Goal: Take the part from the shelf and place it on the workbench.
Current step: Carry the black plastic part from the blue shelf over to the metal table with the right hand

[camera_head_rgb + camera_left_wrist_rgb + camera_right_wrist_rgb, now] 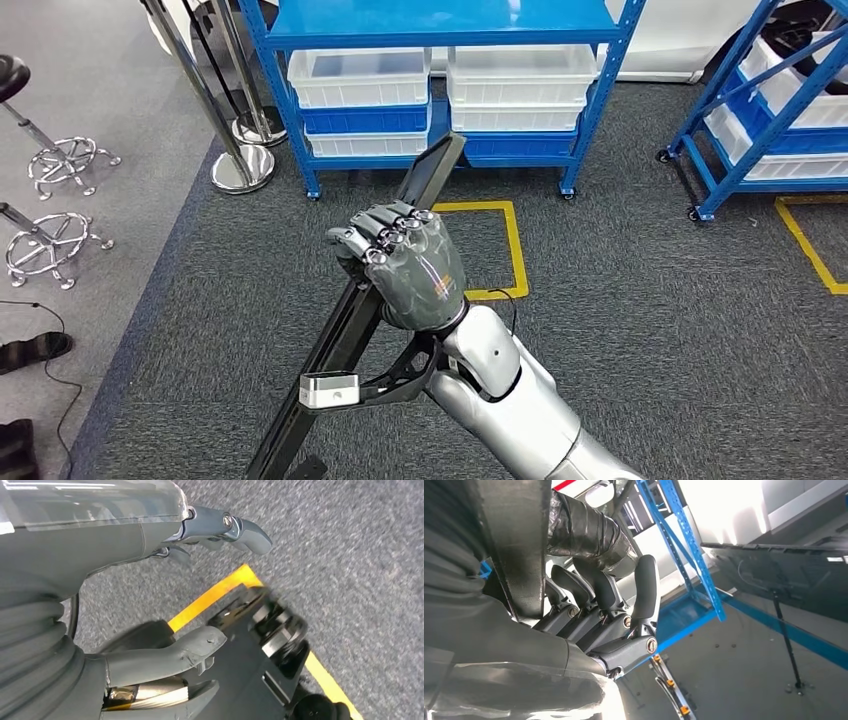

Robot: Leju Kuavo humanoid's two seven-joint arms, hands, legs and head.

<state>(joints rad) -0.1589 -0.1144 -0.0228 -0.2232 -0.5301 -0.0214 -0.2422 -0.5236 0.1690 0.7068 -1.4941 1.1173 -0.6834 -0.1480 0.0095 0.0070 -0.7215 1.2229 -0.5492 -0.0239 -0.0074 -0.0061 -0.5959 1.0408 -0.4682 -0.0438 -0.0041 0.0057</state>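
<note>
Grey carpet (650, 330) marked with yellow floor tape (515, 250) is shown before a blue shelf (440, 25) stacked with white bins (360, 78). The long, flat black part (345, 335) is gripped near one end by the right hand (405, 265), fingers curled tightly around it. The left hand (165, 650) is seen hanging, fingers apart, holding nothing. Slippage is judged possible, since the smooth, rigid bar overhangs the grip on both sides.

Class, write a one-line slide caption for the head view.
Right hand grips a long black part above grey carpet, facing a blue shelf of white bins.
</note>
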